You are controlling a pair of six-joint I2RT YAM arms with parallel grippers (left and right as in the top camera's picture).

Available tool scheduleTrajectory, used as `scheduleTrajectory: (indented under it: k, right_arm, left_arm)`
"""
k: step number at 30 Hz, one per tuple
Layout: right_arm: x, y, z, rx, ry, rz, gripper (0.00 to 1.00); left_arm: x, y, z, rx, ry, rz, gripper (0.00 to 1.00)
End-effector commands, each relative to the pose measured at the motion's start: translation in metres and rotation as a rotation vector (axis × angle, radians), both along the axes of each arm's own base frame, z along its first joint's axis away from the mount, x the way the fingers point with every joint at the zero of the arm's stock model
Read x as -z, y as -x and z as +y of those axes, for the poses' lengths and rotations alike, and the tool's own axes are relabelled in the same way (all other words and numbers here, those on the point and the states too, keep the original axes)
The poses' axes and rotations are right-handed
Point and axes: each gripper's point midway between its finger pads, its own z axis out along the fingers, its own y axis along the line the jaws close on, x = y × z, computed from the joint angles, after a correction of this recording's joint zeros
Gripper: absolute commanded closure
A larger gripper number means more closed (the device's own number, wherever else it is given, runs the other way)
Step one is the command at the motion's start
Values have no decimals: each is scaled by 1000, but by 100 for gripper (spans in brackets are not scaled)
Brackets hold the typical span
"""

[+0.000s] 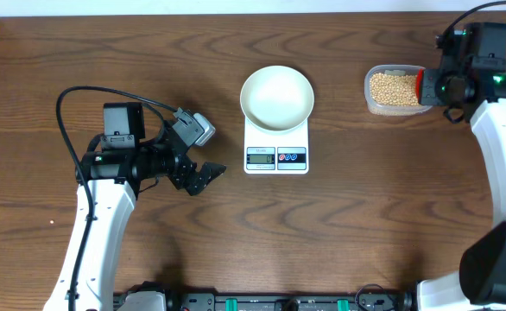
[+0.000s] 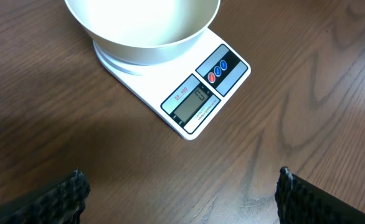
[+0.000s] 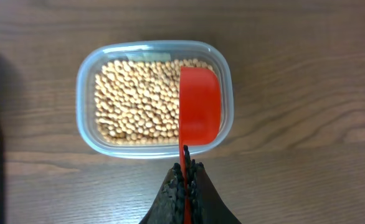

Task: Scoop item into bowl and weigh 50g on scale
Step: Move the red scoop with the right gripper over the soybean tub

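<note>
Right pincer (image 3: 184, 173) pinching red scoop (image 3: 200, 106) over beans (image 3: 132, 99), left pincer (image 2: 181, 186) spread beside scale (image 2: 198, 93)

Left gripper (image 2: 182, 190) spread wide, right gripper (image 3: 184, 179) pinched tightly closed.

Display: grey window (image 2: 192, 104) on the front of the white scale (image 2: 159, 92); one dark digit at its right end, apparently a 0, faint against the grey.
Red print: one short red line (image 2: 183, 93) on the scale's white face just above the display; letters and digits, possibly ending in "400", too small to read for certain.
Fine print: a thin dark line (image 2: 202, 112) along the display's lower edge; unreadable.
Buttons: round red and blue buttons (image 2: 217, 70) on a dark panel beside the display; tiny white marks on them, too small to read.
Overhead view: the display and buttons show, but too small for any character to be read.
</note>
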Motion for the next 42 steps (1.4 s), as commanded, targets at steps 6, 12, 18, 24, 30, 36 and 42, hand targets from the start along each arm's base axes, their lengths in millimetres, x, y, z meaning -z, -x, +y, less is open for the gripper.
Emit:
scheduleTrajectory:
  k: [6, 12, 18, 24, 30, 36, 42]
  right_arm:
    - [16, -5, -5, 10, 36, 47, 99]
    - [40, -7, -2, 40, -2, 100, 99]
    - [58, -9, 16, 32, -106, 135, 99]
    - [60, -11, 29, 64, -213, 137, 99]
    - [60, -10, 43, 117, -344, 150, 99]
    - [61, -6, 44, 186, -420, 174, 99]
    - [70, -4, 36, 248, -461, 204, 99]
  left_arm:
    - [-1, 2, -3, 10, 15, 4, 2]
    - [-1, 2, -3, 10, 15, 4, 2]
    - [-1, 2, -3, 10, 15, 4, 2]
    - [-1, 2, -3, 10, 15, 4, 2]
    - [-1, 2, -3, 10, 15, 4, 2]
    - [-1, 2, -3, 10, 15, 4, 2]
    - [-1, 2, -3, 10, 15, 4, 2]
